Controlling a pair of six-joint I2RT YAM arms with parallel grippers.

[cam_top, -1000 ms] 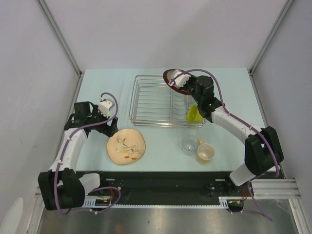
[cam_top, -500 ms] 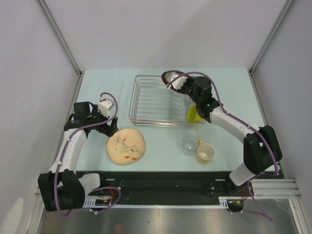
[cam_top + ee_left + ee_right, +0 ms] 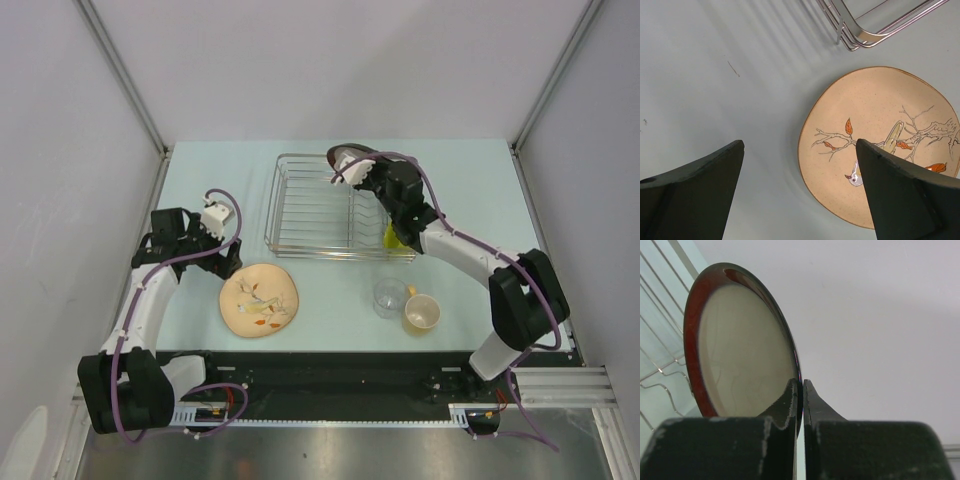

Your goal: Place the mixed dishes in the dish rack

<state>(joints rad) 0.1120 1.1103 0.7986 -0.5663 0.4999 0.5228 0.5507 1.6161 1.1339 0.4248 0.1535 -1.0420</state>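
My right gripper (image 3: 358,172) is shut on the rim of the dark-red-rimmed beige plate (image 3: 347,156) and holds it on edge over the back right of the silver wire dish rack (image 3: 310,210). In the right wrist view the plate (image 3: 740,350) stands upright in the gripper (image 3: 800,383), with rack wires (image 3: 660,371) below. My left gripper (image 3: 225,262) is open and empty above the table, just left of the leaf-pattern beige plate (image 3: 260,299), which also shows in the left wrist view (image 3: 880,150) beside the gripper (image 3: 800,144). The clear glass (image 3: 389,297) and the yellowish handled cup (image 3: 421,312) stand in front of the rack. No white bowl shows.
A yellow-green item (image 3: 395,237) sits at the rack's right end, partly behind my right arm. The rack's near left corner (image 3: 860,36) lies just beyond the leaf plate. Grey walls close in the table on three sides.
My right gripper has carried the red-rimmed plate a little to the left over the rack's back edge. The left arm has not moved.
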